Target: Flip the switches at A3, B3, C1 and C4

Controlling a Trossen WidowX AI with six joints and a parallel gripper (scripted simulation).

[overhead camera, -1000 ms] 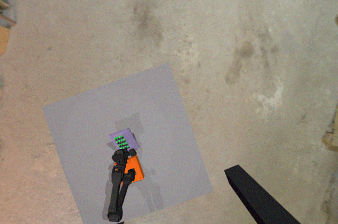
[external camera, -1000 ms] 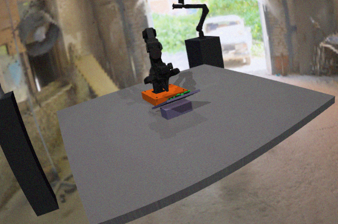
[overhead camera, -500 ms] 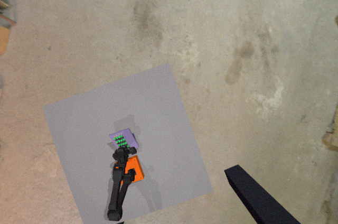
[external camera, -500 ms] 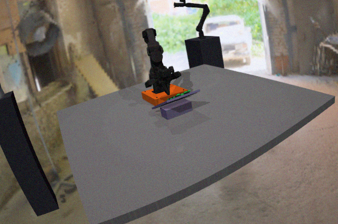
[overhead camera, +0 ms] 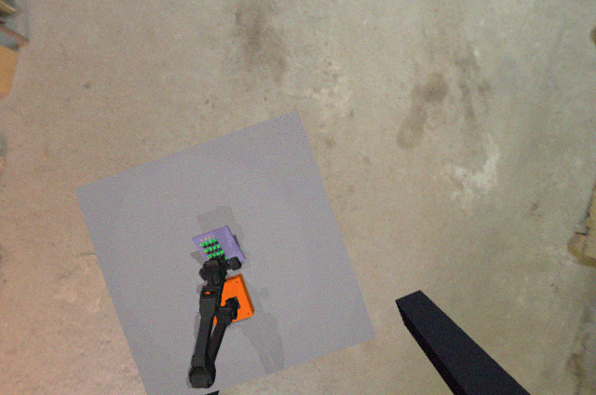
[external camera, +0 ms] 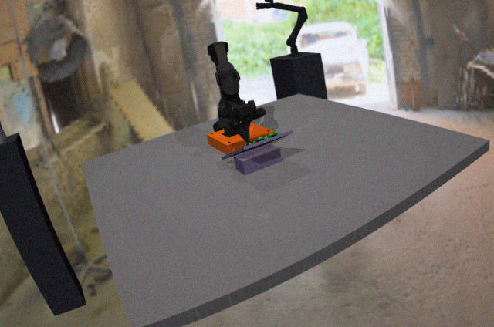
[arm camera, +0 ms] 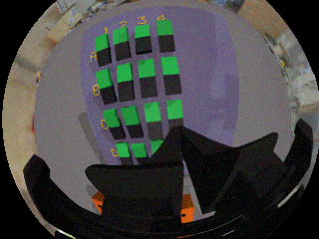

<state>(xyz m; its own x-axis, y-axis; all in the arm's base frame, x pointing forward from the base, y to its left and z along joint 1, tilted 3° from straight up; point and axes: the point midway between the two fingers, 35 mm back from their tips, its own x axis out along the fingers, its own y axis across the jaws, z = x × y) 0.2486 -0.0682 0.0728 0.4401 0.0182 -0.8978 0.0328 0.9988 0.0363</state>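
With my hand (overhead camera: 223, 259) (external camera: 248, 141) (arm camera: 177, 130) closed on nothing at the panel's (overhead camera: 234, 244) (external camera: 286, 134) (arm camera: 201, 75) near side, likely lining up C4 (arm camera: 174, 114); next, press its raised end down.

Labels read: yellow numerals 1 (arm camera: 106, 31), 2 (arm camera: 123, 24), 3 (arm camera: 142, 20), 4 (arm camera: 160, 18) | on: purple panel (overhead camera: 233, 241) (external camera: 285, 134) (arm camera: 204, 75), along its side toward the table's (overhead camera: 289, 164) (external camera: 239, 235) (arm camera: 60, 100) far edge | yellow letters A (arm camera: 93, 57), B (arm camera: 96, 90), C (arm camera: 104, 124), D (arm camera: 115, 152) | on: same panel, down its side toward the table's left edge | panel stood well inside all four table edges
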